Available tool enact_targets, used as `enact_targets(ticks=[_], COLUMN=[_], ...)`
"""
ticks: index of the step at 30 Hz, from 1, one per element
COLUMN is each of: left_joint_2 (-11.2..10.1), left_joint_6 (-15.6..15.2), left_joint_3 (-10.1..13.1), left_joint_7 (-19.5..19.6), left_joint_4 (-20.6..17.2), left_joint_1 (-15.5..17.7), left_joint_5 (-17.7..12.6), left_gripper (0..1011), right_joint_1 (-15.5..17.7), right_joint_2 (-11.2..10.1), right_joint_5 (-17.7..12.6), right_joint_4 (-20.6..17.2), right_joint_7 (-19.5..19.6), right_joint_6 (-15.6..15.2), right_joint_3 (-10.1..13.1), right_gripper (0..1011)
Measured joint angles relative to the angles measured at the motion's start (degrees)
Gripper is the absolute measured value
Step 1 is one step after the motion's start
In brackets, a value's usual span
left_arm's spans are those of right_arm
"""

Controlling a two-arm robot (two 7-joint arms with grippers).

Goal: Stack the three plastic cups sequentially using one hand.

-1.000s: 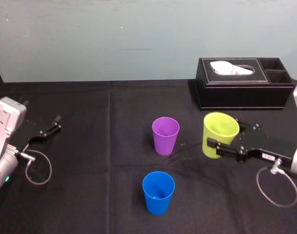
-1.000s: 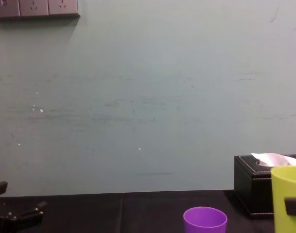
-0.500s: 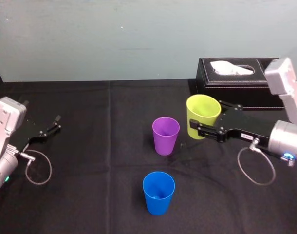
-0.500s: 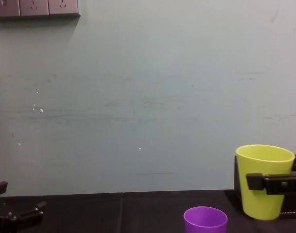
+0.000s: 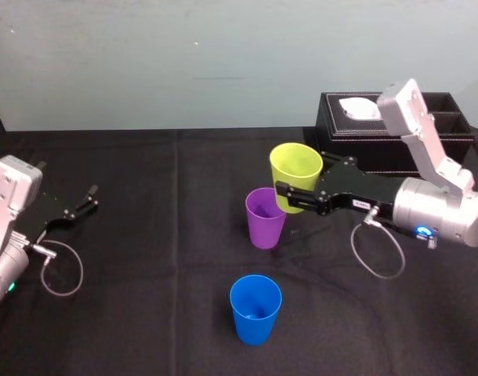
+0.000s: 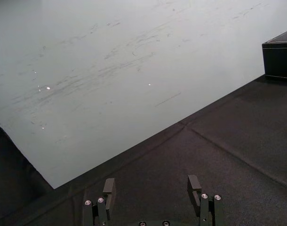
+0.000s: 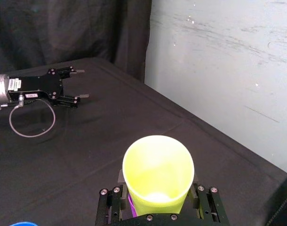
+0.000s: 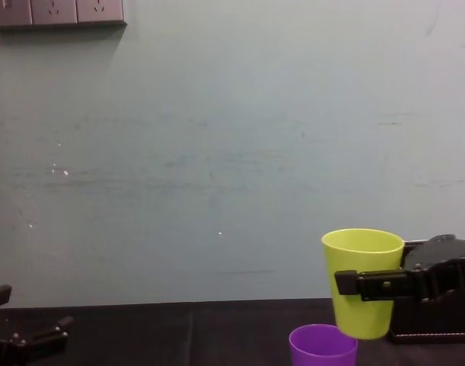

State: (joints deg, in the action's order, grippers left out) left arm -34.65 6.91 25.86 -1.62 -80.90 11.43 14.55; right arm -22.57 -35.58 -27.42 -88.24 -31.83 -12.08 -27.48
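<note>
My right gripper (image 5: 295, 188) is shut on the yellow-green cup (image 5: 296, 175), holding it upright in the air just above and to the right of the purple cup (image 5: 265, 218). In the chest view the yellow-green cup (image 8: 361, 283) hangs with its base over the right rim of the purple cup (image 8: 322, 345). From the right wrist the yellow-green cup (image 7: 158, 173) sits between the fingers, a sliver of purple under it. The blue cup (image 5: 255, 309) stands alone near the table's front. My left gripper (image 5: 81, 205) rests open at the far left, its fingers (image 6: 108, 187) apart with nothing between them.
A black tissue box (image 5: 393, 131) stands at the back right, behind my right arm. A black cloth (image 5: 145, 258) covers the table. A wall runs along the far edge.
My right gripper has lifted the yellow-green cup and carried it left, from beside the tissue box to just over the purple cup. The left arm has not moved.
</note>
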Motion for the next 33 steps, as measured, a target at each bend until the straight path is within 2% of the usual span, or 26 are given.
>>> enact_targets(ticks=[15, 33], left_joint_2=[0.0, 0.0], left_joint_6=[0.0, 0.0], left_joint_3=[0.0, 0.0], left_joint_7=[0.0, 0.0], left_joint_4=[0.0, 0.0], left_joint_1=[0.0, 0.0], left_joint_5=[0.0, 0.0], left_gripper=[1000, 1000], right_joint_1=[-3.95, -5.47], right_joint_2=[3.56, 5.48], right_joint_5=[2.39, 3.22], right_joint_4=[3.38, 6.11], right_joint_7=[-0.52, -0.99], right_joint_6=[-1.13, -1.38], right_joint_3=[-3.23, -4.18], right_gripper=[729, 729])
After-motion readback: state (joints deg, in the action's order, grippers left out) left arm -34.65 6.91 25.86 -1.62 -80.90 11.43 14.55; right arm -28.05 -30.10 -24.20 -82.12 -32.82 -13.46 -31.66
